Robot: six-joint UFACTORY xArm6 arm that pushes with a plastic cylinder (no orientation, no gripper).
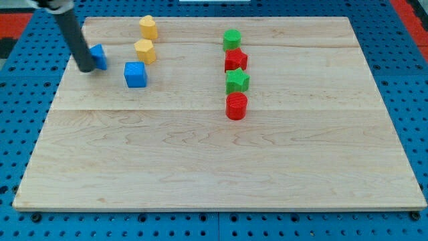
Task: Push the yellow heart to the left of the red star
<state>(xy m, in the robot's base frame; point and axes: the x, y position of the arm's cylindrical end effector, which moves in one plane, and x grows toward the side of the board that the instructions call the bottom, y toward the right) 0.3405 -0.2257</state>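
Pale wooden board (pixel 221 167) on blue pegboard (pixel 27 100).

Right-centre column, touching, top to bottom: green cylinder (pixel 232 39), red star block (pixel 235 59), green star block (pixel 237 81), red cylinder (pixel 236 106).

Blue cube (pixel 136 74) at upper left.

Two yellow blocks, well left of red star: upper one (pixel 148 27), lower one (pixel 145 51); upper is heart; its pointing, long axis, cannot tell.

Small blue block (pixel 99 56) touching my tip (pixel 87 68) on tip's right in the view.

No pincer; plain dark rod.

No legible writing.

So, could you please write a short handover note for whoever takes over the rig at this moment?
My tip sits at the view's upper left, against the left side of a blue block, far from both task blocks.
The yellow heart lies above the other yellow block, well left of the red star in the green-and-red column.
Done: nothing visible.
Left: push the heart rightward to just left of the star.
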